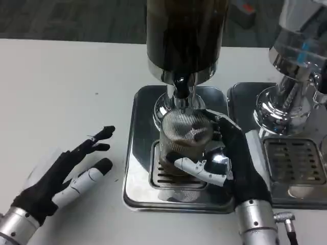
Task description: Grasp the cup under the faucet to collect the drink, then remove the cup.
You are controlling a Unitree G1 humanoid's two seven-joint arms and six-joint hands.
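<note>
Ribbed clear cup [185, 138]: part-filled with brown drink, under faucet [180, 88]
My right hand [225, 161]: wrapped around cup
My left hand [71, 176]: spread, held above table [61, 92]

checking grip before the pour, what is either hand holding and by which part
The right hand grips the ribbed clear cup around its side, under the faucet. The left hand holds nothing.

We look down from head height, close over the tabletop [61, 92], facing the far edge, with the dispenser [185, 35] straight ahead.
</note>
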